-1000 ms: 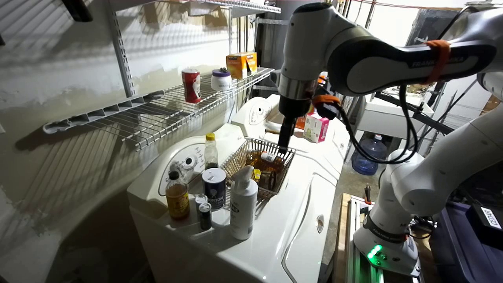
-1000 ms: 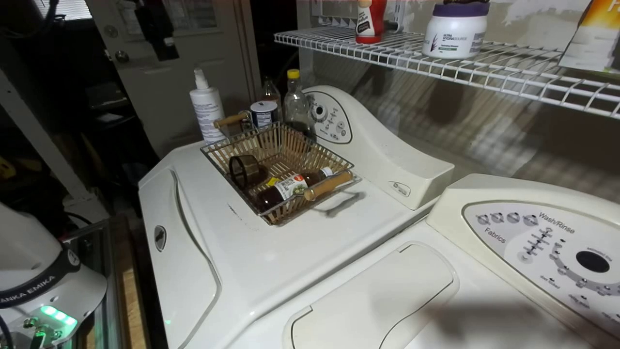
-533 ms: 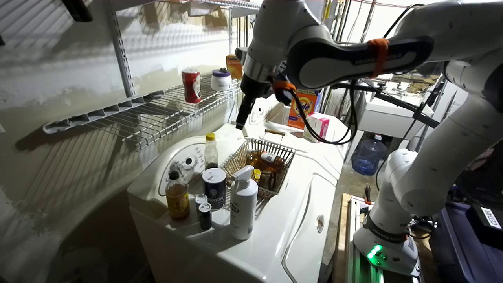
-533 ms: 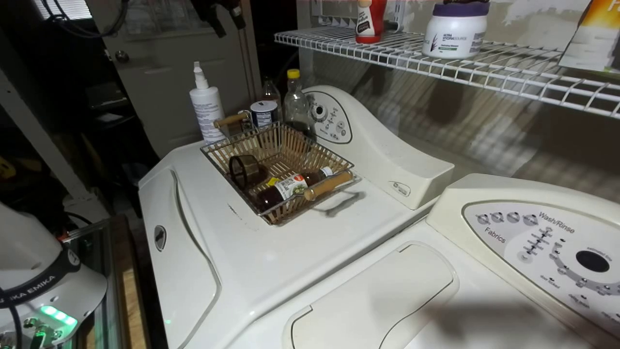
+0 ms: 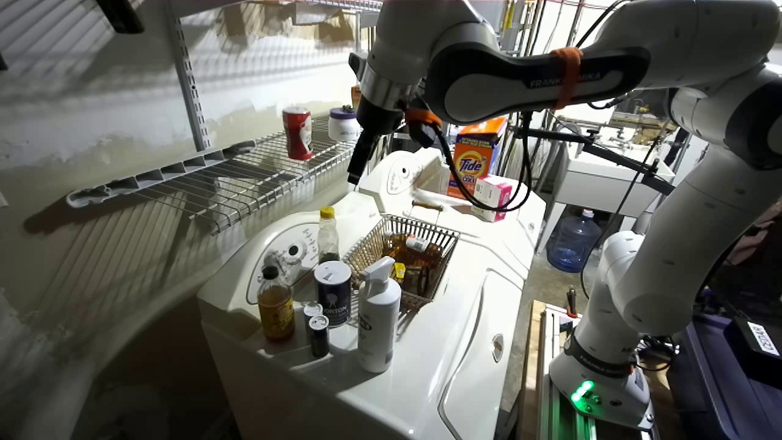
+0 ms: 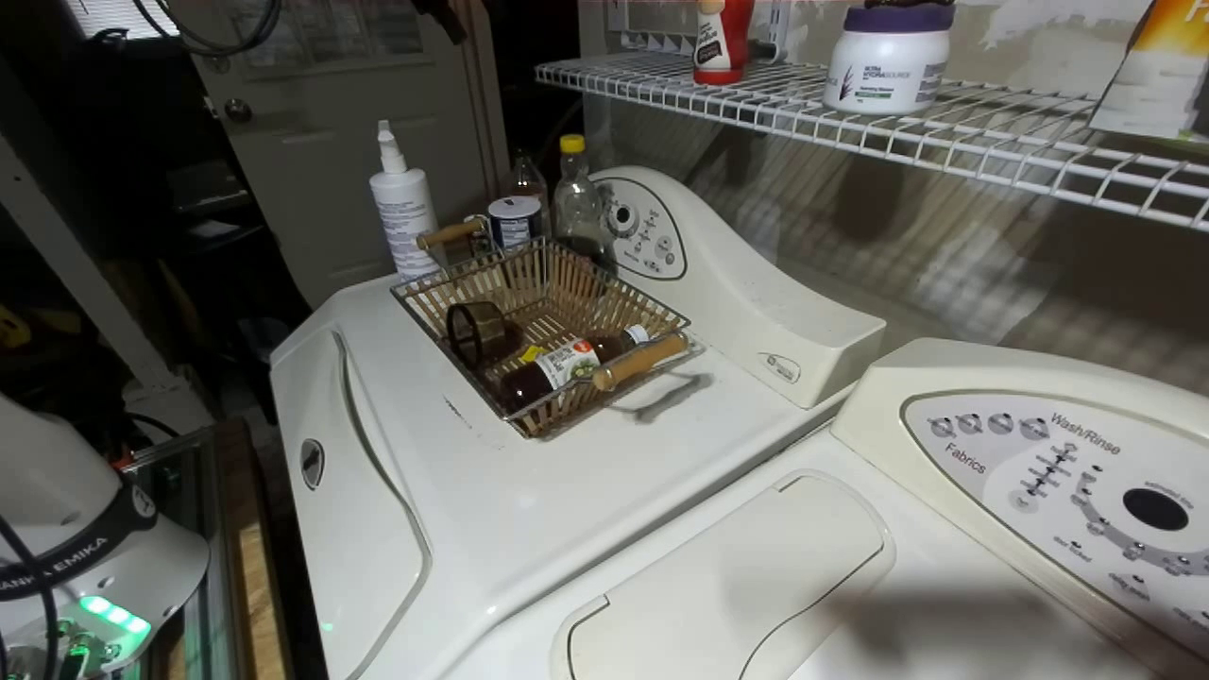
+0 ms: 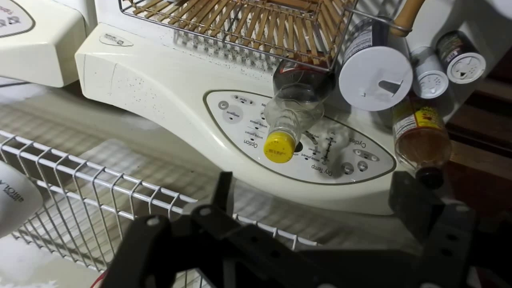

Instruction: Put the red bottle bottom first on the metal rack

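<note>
The red bottle [image 5: 298, 134] stands on end on the metal rack [image 5: 287, 183]; I cannot tell which end is down. In an exterior view only its lower part [image 6: 723, 42] shows above the rack's front rim [image 6: 992, 156], with its top cut off by the frame. My gripper [image 5: 354, 178] hangs pointing down in front of the rack, to the right of the bottle and apart from it. In the wrist view the gripper [image 7: 320, 196] has its fingers wide apart with nothing between them. The rack wires [image 7: 95, 186] pass behind the left finger.
A purple-lidded white jar [image 5: 344, 125] and a grey plastic strip [image 5: 162, 174] share the rack. Below, a wire basket [image 6: 652, 307] holds brown items. A yellow-capped bottle [image 7: 280, 146], salt canister [image 7: 376, 78] and white spray bottle [image 5: 379, 324] stand beside it.
My gripper has moved from above the basket toward the rack, leftward in an exterior view, slowing in the last half second. The red bottle has not moved.
</note>
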